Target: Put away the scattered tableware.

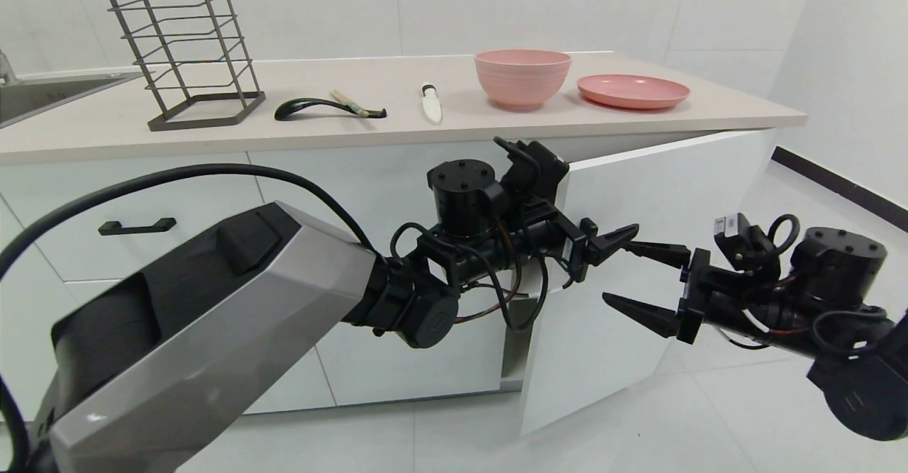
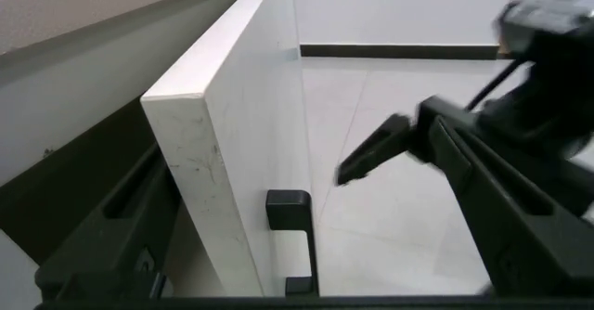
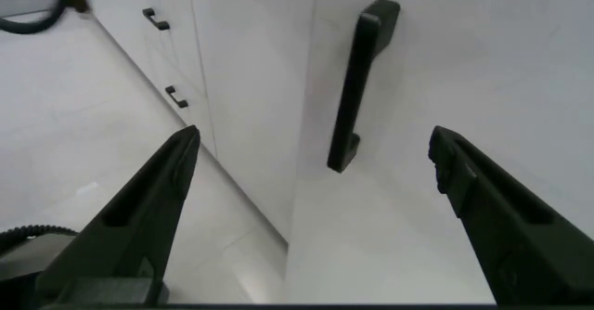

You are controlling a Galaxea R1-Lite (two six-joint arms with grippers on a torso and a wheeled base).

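Note:
On the countertop [image 1: 106, 129] lie a black spoon [image 1: 312, 108], chopsticks [image 1: 349, 103], a white knife [image 1: 430, 102], a pink bowl [image 1: 522, 76] and a pink plate [image 1: 633, 91]. Below them a white cabinet door [image 1: 638, 196] stands partly open. My left gripper [image 1: 592, 241] is open at the door's free edge [image 2: 200, 180], one finger on each side of it [image 2: 278, 189]. My right gripper [image 1: 616, 271] is open a short way in front of the door's outer face. The door's black handle [image 3: 357, 87] shows between the right gripper's fingertips [image 3: 314, 138], untouched.
A black wire rack [image 1: 186, 40] stands on the counter's left, beside a sink [image 1: 42, 93]. A drawer with a black handle [image 1: 136, 227] sits below the counter. White tiled floor [image 1: 709, 416] lies to the right of the open door.

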